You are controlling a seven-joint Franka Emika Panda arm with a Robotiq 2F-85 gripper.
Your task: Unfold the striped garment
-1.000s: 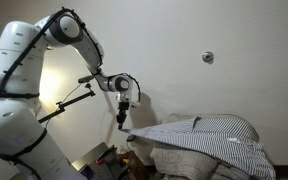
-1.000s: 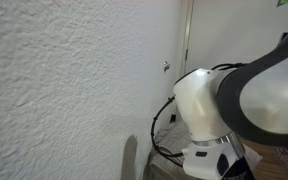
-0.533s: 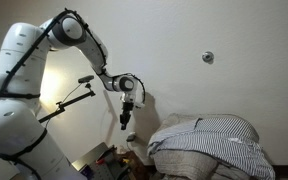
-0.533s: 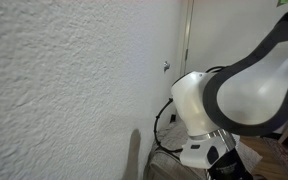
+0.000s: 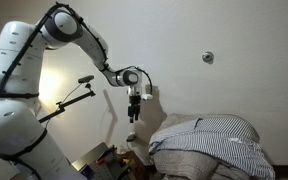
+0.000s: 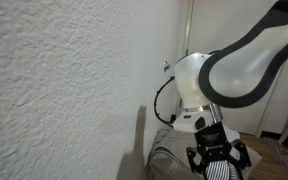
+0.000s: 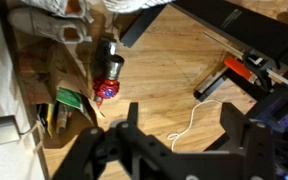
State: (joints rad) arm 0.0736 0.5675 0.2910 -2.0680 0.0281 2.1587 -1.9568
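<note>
gripper (image 5: 132, 116) jaws spread, nothing in em | striped garment (image 5: 209, 140) heaped lower right of it, stretching left-right

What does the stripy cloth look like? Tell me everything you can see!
The striped garment is soft white fabric with thin dark stripes all over. It lies bunched in a rounded, rumpled heap, its folds lying over each other, so it isn't spread out. The gripper hangs open in the air beside it, not touching it.
</note>
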